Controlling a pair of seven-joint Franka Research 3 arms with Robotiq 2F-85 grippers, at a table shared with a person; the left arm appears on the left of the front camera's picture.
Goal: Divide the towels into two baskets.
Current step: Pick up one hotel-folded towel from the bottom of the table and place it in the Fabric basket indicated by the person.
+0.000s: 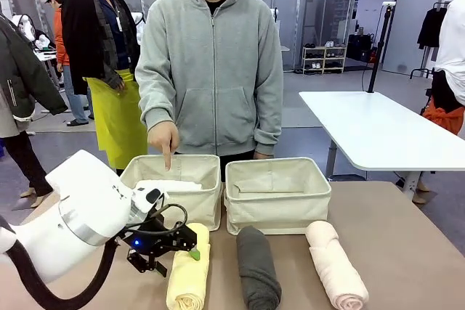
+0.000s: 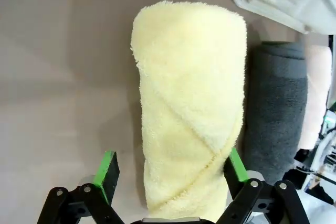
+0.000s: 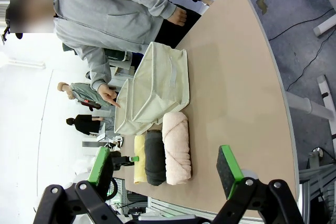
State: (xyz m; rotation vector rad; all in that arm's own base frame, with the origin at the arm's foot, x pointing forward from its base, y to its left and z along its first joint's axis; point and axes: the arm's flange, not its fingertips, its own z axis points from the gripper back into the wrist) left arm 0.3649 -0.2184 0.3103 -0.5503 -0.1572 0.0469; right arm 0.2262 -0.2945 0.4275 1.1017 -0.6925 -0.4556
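Three rolled towels lie side by side at the near table edge: pale yellow (image 1: 189, 275), dark grey (image 1: 258, 270) and pale pink (image 1: 336, 266). A white towel (image 1: 171, 186) lies inside the left basket (image 1: 200, 207). The right basket (image 1: 276, 214) stands beside it. My left gripper (image 1: 176, 258) is open, down over the yellow towel (image 2: 189, 108). The roll runs between its green pads (image 2: 107, 169). My right gripper (image 3: 164, 169) hangs open high above the table, holding nothing. From there I see the pink towel (image 3: 176, 148), the grey towel (image 3: 154, 158) and both baskets (image 3: 163, 85).
A person in a grey hoodie stands at the far edge, one hand (image 1: 164, 139) pointing a finger down into the left basket. The table's right end (image 1: 407, 237) is bare. Another white table (image 1: 378, 128) and other people stand behind.
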